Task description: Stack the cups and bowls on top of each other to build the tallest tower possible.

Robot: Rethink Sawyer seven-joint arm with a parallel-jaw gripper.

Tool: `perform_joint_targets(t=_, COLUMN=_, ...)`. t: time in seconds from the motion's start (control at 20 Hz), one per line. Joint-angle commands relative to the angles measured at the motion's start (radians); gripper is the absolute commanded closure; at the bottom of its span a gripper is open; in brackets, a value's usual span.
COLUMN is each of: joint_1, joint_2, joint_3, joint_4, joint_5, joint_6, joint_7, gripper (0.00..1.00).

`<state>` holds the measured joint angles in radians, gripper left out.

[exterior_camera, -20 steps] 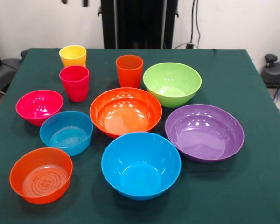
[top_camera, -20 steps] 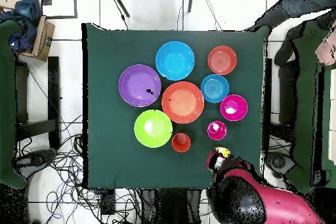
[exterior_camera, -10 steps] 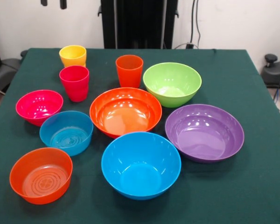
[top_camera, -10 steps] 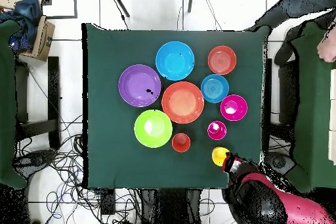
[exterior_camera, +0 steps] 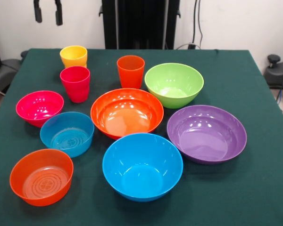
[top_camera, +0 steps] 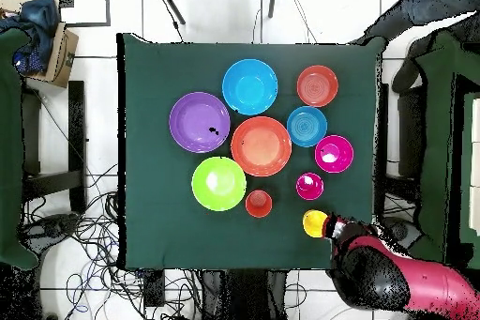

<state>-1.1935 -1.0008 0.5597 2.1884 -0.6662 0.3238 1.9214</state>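
Three cups stand toward the back in the front view: yellow [exterior_camera: 73, 56], red-pink [exterior_camera: 76, 83] and orange [exterior_camera: 130, 71]. The large bowls are lime green [exterior_camera: 174, 84], orange [exterior_camera: 127, 113], purple [exterior_camera: 206, 133] and blue [exterior_camera: 142, 165]. The small bowls are magenta [exterior_camera: 39, 108], translucent blue [exterior_camera: 67, 133] and translucent orange [exterior_camera: 41, 176]. Every piece sits apart on the cloth, none nested, so no tower shows. My gripper [exterior_camera: 48, 13] hangs open and empty above and to the left of the yellow cup. From overhead, the gripper [top_camera: 336, 229] is just beside the yellow cup [top_camera: 315, 223] at the table's corner.
The green table [exterior_camera: 254, 197] has bare cloth on its right side and along its front edge. A black column [exterior_camera: 140, 23] stands behind the table. In the overhead view, a cardboard box [top_camera: 58, 53] and cables [top_camera: 84, 241] lie on the floor around the table.
In the front view my gripper has dropped lower and shifted left, so more of its fingers show. From overhead the arm has moved aside at the table corner, uncovering the yellow cup.
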Motion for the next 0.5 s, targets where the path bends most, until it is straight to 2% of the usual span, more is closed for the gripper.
perform_joint_targets(t=0.05, joint_1=0.071, joint_2=0.182, joint_3=-0.065, joint_4=-0.129, joint_5=-0.159, joint_6=-0.009, joint_7=-0.022, gripper=0.00)
perform_joint_targets(t=0.35, joint_1=0.115, joint_2=0.269, joint_3=-0.137, joint_4=-0.221, joint_5=-0.230, joint_6=-0.026, joint_7=0.019, gripper=0.00)
perform_joint_targets(t=0.5, joint_1=0.120, joint_2=0.299, joint_3=-0.151, joint_4=-0.251, joint_5=-0.243, joint_6=-0.025, joint_7=0.015, gripper=0.00)
